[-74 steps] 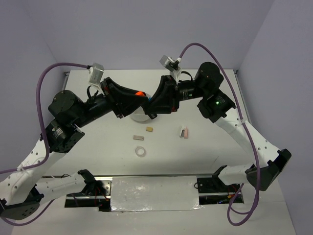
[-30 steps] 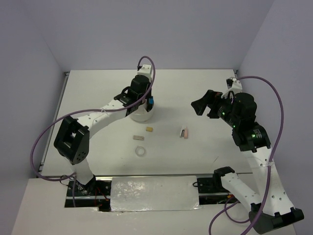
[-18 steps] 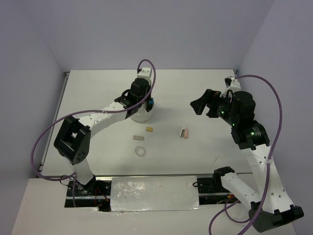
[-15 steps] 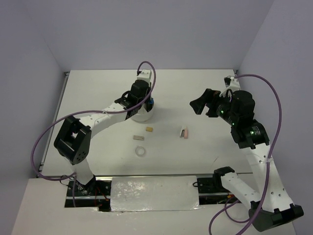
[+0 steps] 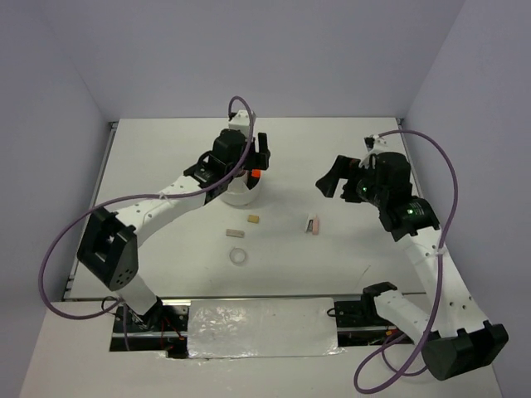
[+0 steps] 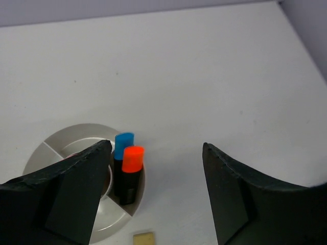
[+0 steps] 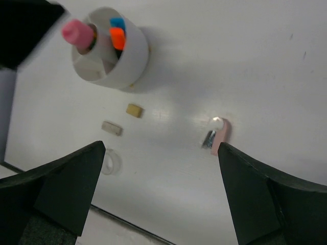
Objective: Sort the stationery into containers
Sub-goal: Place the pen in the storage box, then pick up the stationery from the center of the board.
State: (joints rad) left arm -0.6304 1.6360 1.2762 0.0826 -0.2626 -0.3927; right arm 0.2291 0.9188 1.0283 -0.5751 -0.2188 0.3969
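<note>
Your left claw [image 6: 156, 148] hangs spread wide with nothing between its fingers, just above the white tub [image 6: 51, 149]. Seen from the wrist, the tub sits at its 8 o'clock. Two black markers stand upright and touching in one compartment, one with a blue cap [image 6: 123, 144] and one with an orange cap [image 6: 133, 158]. Your right claw [image 7: 161, 148] is also spread wide and empty, held high and well apart from the tub.

I judge the marker step done and a fresh pick due. In the overhead view the loose pieces lie on the table [image 5: 166, 166] below the tub:
- A tan eraser [image 5: 253, 219] lies near the tub at its 5 o'clock.
- A second eraser [image 5: 235, 233] lies at 6 o'clock.
- The clear tape ring [image 5: 239, 258] lies farther out on the same line.
- A small pink piece [image 5: 313, 224] lies at 4 o'clock. It is at about 7 o'clock from your right claw, so that arm looks better placed for it.

Your left claw would need to move toward 6 o'clock, drop low, and close across the eraser's short sides.

The erasers are small flat blocks, so go right down to the surface. The ring is thin and see-through, easy to misjudge. The pink piece [image 7: 219, 133] has a grey part against it, and I cannot tell what it is. A pink-capped tube [image 7: 76, 31] stands in another compartment.
</note>
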